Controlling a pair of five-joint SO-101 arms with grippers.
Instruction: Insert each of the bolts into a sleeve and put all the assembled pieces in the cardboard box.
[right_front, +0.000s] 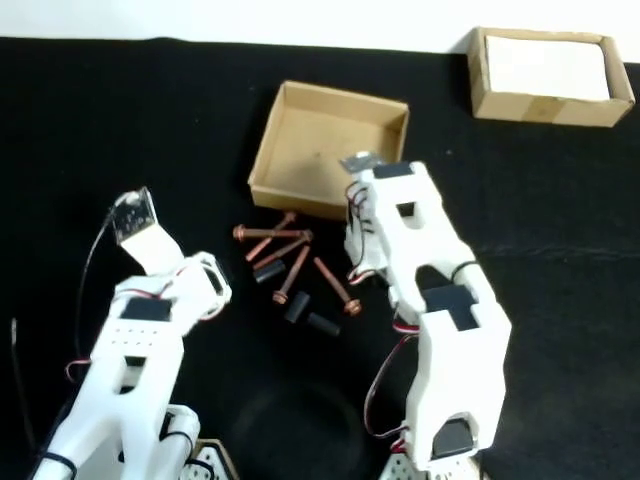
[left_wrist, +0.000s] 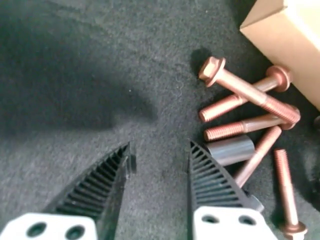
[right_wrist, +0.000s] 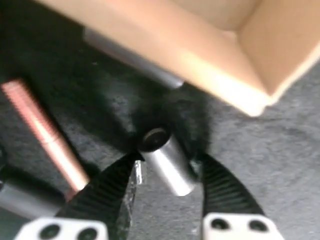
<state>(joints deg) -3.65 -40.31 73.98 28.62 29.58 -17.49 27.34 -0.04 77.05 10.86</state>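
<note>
Looking down on a black cloth table (right_front: 120, 120), two white robot arms stand side by side, the left arm (right_front: 130, 360) and the right arm (right_front: 450, 330). An open cardboard box (right_front: 320, 140) sits in the middle, and a second box (right_front: 540, 105) lies well apart at the back corner. Copper bolts (right_front: 275, 232) and dark loose sleeves (right_front: 268, 270) lie scattered just in front of the open box, between the arms. The right gripper (right_wrist: 170, 160) is closing on a silver sleeve (right_wrist: 170, 172) beside the box's near wall. The left gripper (left_wrist: 160, 147) hangs over bare cloth near the bolts, jaws part open, holding nothing.
</note>
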